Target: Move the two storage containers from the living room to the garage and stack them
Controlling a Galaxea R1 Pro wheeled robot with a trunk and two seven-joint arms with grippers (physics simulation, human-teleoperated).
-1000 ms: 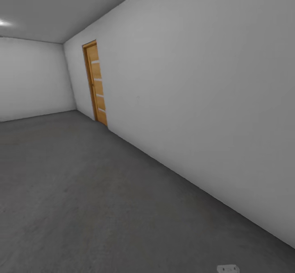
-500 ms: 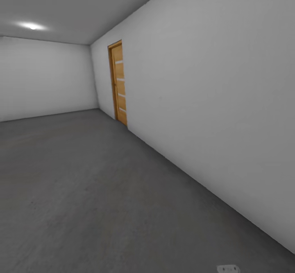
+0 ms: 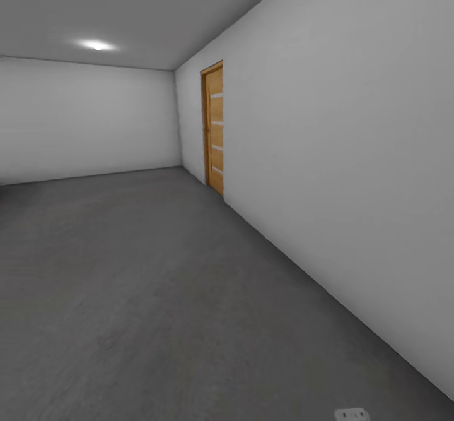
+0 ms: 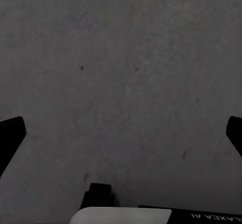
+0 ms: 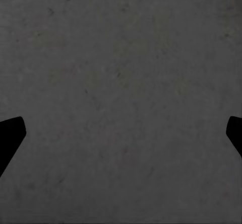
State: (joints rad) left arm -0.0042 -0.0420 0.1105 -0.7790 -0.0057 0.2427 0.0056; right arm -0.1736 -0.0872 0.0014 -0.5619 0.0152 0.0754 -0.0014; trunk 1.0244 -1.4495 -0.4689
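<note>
Facing garage floor [image 3: 126, 295] | one door [image 3: 215, 129] | left tool [image 4: 121, 133], right tool [image 5: 121, 133] wide, empty

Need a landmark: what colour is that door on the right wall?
Orange-brown door with pale frosted stripes, best in the head view.

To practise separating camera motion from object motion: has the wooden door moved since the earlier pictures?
No. The door stays fixed in its wall; both slid rightward together, so the camera turned.
</note>
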